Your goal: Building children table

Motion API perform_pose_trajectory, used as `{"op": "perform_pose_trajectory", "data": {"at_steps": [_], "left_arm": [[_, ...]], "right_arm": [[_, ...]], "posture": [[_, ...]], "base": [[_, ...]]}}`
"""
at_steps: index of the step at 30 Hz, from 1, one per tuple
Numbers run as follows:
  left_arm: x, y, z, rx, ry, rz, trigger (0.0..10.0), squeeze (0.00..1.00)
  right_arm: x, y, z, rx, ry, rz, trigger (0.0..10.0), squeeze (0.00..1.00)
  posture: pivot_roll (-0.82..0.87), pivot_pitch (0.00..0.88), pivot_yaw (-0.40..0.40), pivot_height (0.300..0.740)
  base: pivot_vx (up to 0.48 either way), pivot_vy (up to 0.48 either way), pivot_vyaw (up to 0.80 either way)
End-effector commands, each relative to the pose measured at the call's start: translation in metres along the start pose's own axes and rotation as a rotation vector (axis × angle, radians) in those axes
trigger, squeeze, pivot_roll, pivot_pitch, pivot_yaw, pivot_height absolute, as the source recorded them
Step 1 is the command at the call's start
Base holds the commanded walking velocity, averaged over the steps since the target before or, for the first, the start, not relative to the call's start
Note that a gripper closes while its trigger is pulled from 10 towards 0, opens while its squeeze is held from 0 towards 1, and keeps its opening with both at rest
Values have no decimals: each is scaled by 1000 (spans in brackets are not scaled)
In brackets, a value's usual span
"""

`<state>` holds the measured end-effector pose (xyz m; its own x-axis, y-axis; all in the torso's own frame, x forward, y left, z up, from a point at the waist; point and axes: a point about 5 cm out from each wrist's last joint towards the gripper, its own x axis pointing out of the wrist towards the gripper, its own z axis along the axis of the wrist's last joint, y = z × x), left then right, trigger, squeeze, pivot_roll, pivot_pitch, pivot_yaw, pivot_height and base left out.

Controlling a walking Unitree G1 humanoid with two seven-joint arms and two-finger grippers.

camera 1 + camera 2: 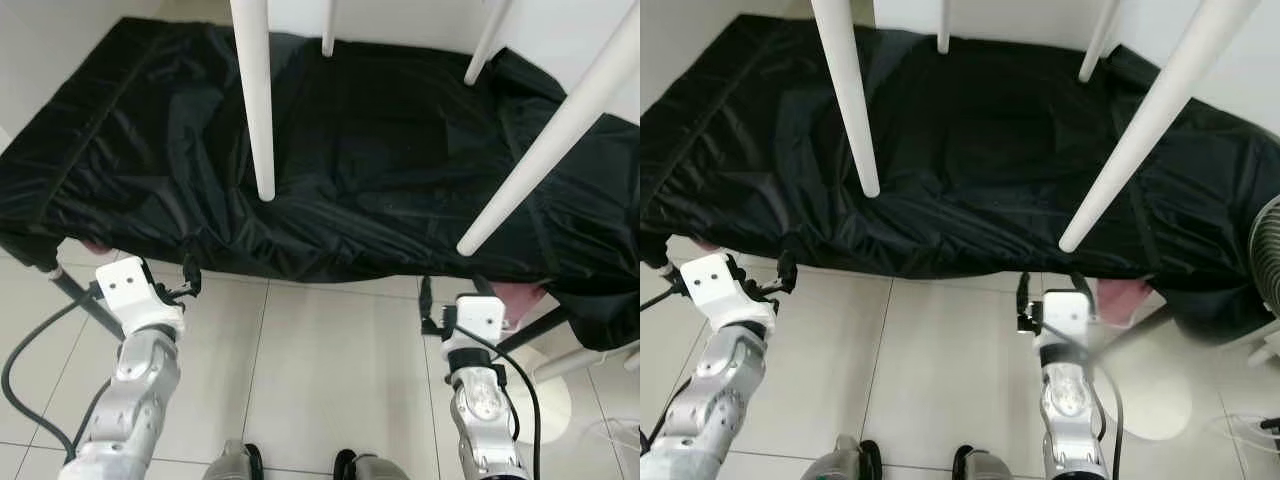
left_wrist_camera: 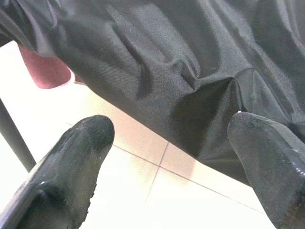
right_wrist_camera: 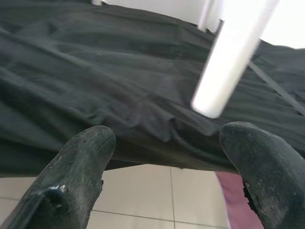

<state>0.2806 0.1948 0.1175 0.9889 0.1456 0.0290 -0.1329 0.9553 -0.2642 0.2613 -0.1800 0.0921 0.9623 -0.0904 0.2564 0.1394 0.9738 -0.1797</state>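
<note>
Four white table legs hang down over a surface draped in black cloth [image 1: 380, 150]. The near left leg [image 1: 255, 100] and the near right leg [image 1: 545, 140] end just above the cloth; two more legs [image 1: 328, 25] [image 1: 485, 40] stand farther back. My left gripper [image 1: 185, 280] is open at the cloth's front left edge, with nothing between its fingers [image 2: 81, 152]. My right gripper [image 1: 452, 292] is open at the front edge, below the near right leg [image 3: 228, 62], and holds nothing.
Pink fabric [image 1: 520, 298] shows under the cloth at both front corners. A dark metal leg [image 1: 85, 300] slants down at front left. A white round base [image 1: 545, 400] sits on the tiled floor [image 1: 330, 370] at right, near a fan grille [image 1: 1265, 250].
</note>
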Motion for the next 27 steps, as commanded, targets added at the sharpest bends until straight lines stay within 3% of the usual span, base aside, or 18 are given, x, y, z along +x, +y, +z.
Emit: {"op": "perform_pose_trajectory", "data": {"at_steps": [1,7,8,20,21,26,27], "left_arm": [[-23,-17,-31,105,86,-473,10000,0],[-38,-8,-60,203,167,-493,10000,0],[-47,-2,-81,263,237,-504,10000,0],[-54,11,-115,312,348,-449,10000,0],[-57,15,-128,335,409,-422,10000,0],[-59,20,-139,329,477,-390,10000,0],[-63,25,-148,333,548,-366,10000,0]], "right_arm": [[-20,3,-22,-49,78,73,10000,0],[-36,9,-38,-73,151,153,10000,0],[-48,12,-56,-67,246,199,10000,0],[-66,16,-88,-19,432,236,10000,0],[-70,16,-98,-4,504,228,10000,0],[-76,16,-107,2,575,233,10000,0],[-82,17,-114,1,645,250,10000,0]], "posture": [[-23,169,-28,740],[-20,171,-30,740],[-18,170,-32,740],[-14,160,-28,740],[-15,154,-25,740],[-16,145,-25,740],[-17,139,-25,740]], "base": [[0,0,0],[0,0,0],[0,0,0],[0,0,0],[0,0,0],[0,0,0],[0,0,0]]}}
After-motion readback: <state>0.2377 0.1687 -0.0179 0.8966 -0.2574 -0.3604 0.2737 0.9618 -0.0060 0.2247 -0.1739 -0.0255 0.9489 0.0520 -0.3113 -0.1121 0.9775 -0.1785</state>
